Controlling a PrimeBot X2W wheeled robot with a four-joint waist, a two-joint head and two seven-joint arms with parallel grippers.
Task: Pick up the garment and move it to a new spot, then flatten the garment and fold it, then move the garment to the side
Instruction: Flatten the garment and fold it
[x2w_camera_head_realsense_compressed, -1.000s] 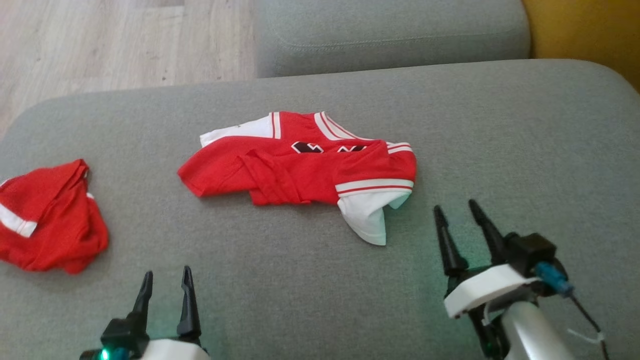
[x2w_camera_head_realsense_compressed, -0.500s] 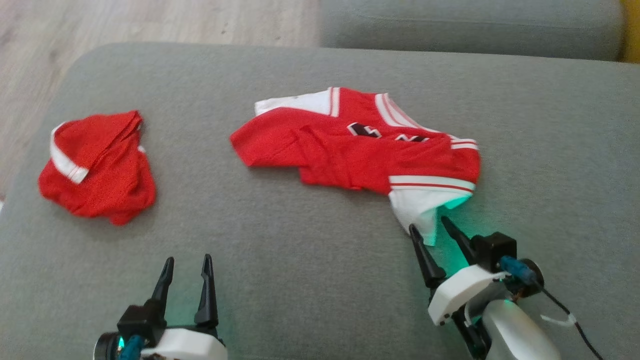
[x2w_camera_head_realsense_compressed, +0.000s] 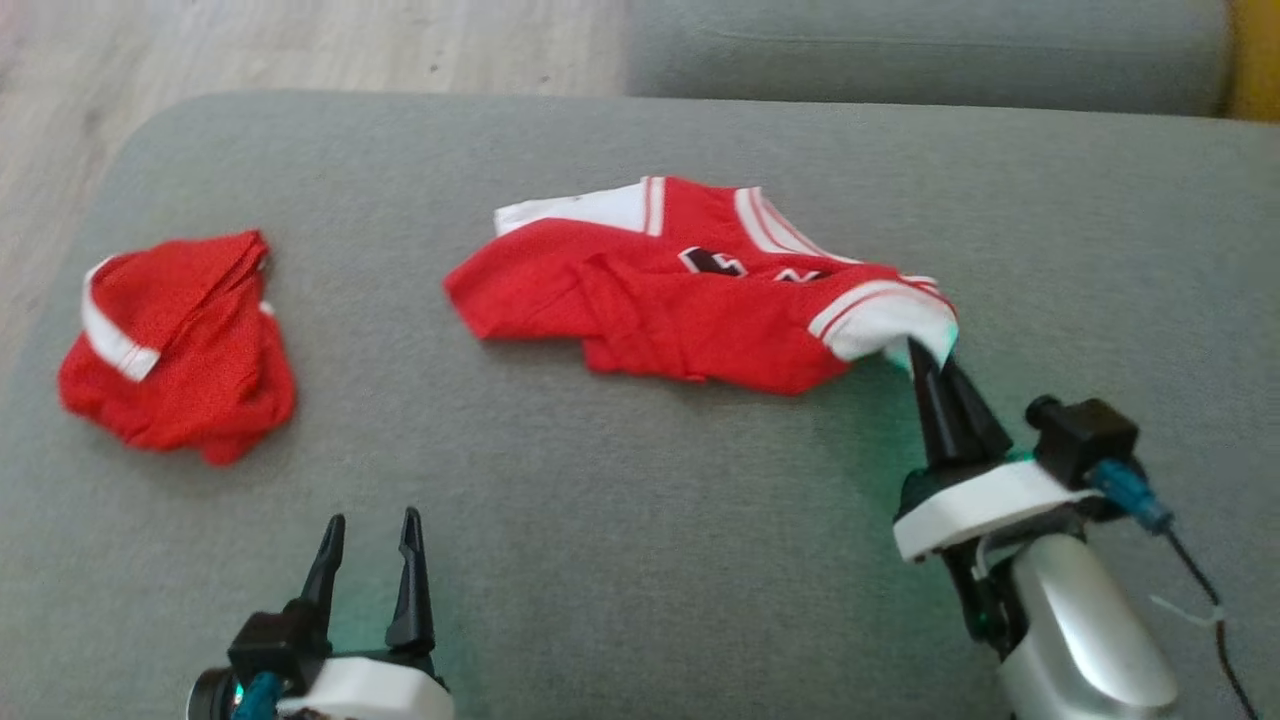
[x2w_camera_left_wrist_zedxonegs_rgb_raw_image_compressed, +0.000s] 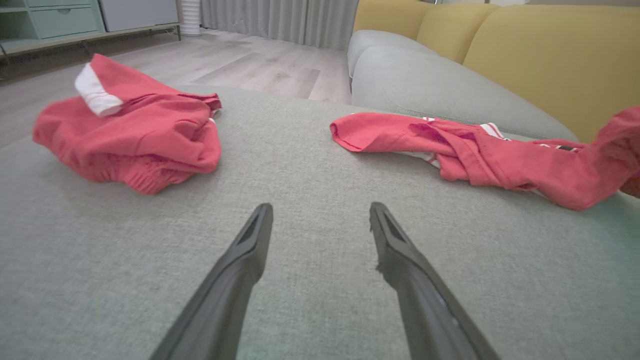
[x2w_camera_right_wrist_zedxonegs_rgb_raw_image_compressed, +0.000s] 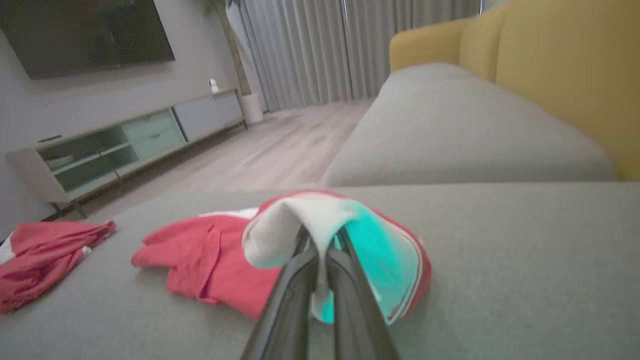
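The garment (x2w_camera_head_realsense_compressed: 690, 300), a red jersey with white striped sleeves, lies crumpled mid-cushion; it also shows in the left wrist view (x2w_camera_left_wrist_zedxonegs_rgb_raw_image_compressed: 465, 152) and right wrist view (x2w_camera_right_wrist_zedxonegs_rgb_raw_image_compressed: 210, 260). My right gripper (x2w_camera_head_realsense_compressed: 925, 355) is shut on the garment's white sleeve, lifting that end slightly. In the right wrist view the white cloth is pinched between the two fingers (x2w_camera_right_wrist_zedxonegs_rgb_raw_image_compressed: 322, 250). My left gripper (x2w_camera_head_realsense_compressed: 368, 530) stands open near the cushion's front edge, with nothing between its fingers (x2w_camera_left_wrist_zedxonegs_rgb_raw_image_compressed: 320, 220).
A second crumpled red garment (x2w_camera_head_realsense_compressed: 175, 345) lies at the cushion's left. The grey cushion (x2w_camera_head_realsense_compressed: 640, 520) has bare room in front and to the right. Another grey cushion (x2w_camera_head_realsense_compressed: 920, 50) and a yellow backrest (x2w_camera_left_wrist_zedxonegs_rgb_raw_image_compressed: 550, 55) lie beyond. Wood floor (x2w_camera_head_realsense_compressed: 300, 45) is far left.
My right gripper moved forward to the white sleeve, shut on it and raised it. The sleeve now folds up over the jersey's right end. The left gripper stayed put.
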